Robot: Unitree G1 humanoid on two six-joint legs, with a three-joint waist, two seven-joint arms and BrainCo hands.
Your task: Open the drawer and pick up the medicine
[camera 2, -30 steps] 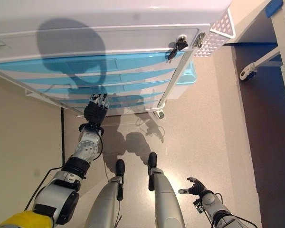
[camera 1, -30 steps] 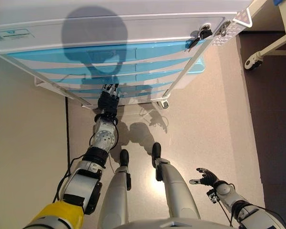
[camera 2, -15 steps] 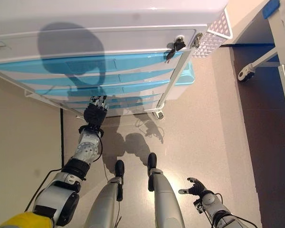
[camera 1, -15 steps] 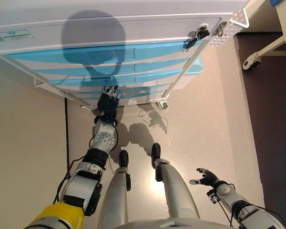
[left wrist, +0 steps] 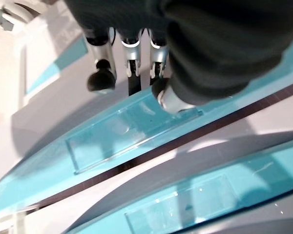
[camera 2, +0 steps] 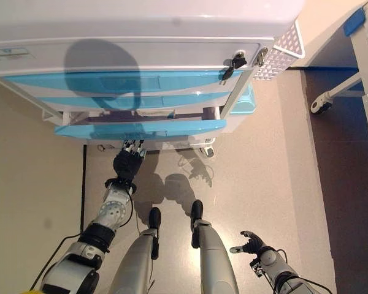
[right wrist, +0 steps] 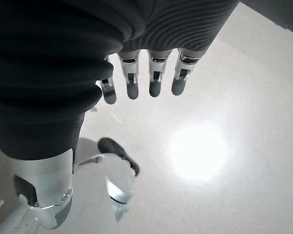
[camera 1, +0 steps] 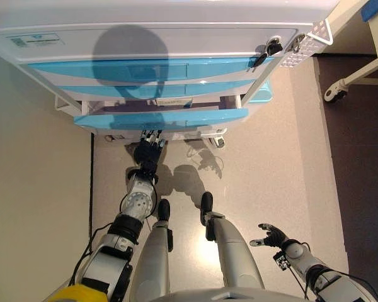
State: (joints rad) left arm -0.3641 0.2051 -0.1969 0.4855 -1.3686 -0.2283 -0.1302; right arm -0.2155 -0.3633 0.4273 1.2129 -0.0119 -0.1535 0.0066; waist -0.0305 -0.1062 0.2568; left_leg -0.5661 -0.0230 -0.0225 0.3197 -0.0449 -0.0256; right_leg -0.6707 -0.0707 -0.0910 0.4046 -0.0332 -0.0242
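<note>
A white cabinet [camera 1: 176, 38] has several light-blue drawer fronts. One drawer [camera 1: 160, 118] stands pulled out towards me, and a dark gap shows behind its front. Inside that gap lies a pale object [camera 1: 171, 102]; I cannot tell what it is. My left hand [camera 1: 148, 151] reaches up under the drawer's front edge. In the left wrist view its fingers [left wrist: 100, 80] tuck under the blue edge [left wrist: 88, 146] and its thumb [left wrist: 171, 97] presses on the front. My right hand [camera 1: 271, 236] hangs open low at the right, over the floor.
Keys [camera 1: 264, 53] hang in a lock at the cabinet's upper right corner. A white perforated basket [camera 1: 305, 41] is fixed on its right side, and a blue bin [camera 1: 259, 94] sits below that. A caster wheel [camera 1: 332, 94] stands at the far right. A wall runs along the left.
The drawer held by my left hand has slid out towards me, opening a gap behind its front. The view has shifted a little. The right hand has not moved.
</note>
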